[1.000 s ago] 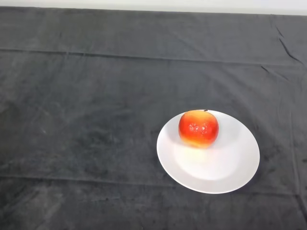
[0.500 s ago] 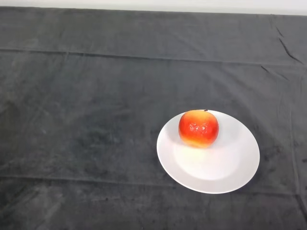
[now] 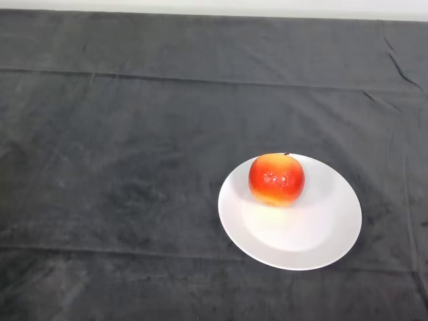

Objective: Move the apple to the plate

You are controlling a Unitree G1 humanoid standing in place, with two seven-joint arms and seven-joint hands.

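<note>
**Apple on plate, my fingers out of shot**

Can't tell what my fingers are doing; no part of my arm shows. Apple (image 3: pixel 277 179) sits upright on the white plate (image 3: pixel 314 241), on its far-left part, w/ the plate toward the counter's (image 3: pixel 134 167) near-right area. Task looks done. Handling guess: firm, smooth, waxy skin, so slippery; round, so could roll. Best hold: across its widest middle. Looks red-orange, yellow low down, small dark stem.

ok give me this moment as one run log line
apple: on plate, toward its far side | plate: white, on dark cloth | robot: none in view | task: apple on plate
</note>
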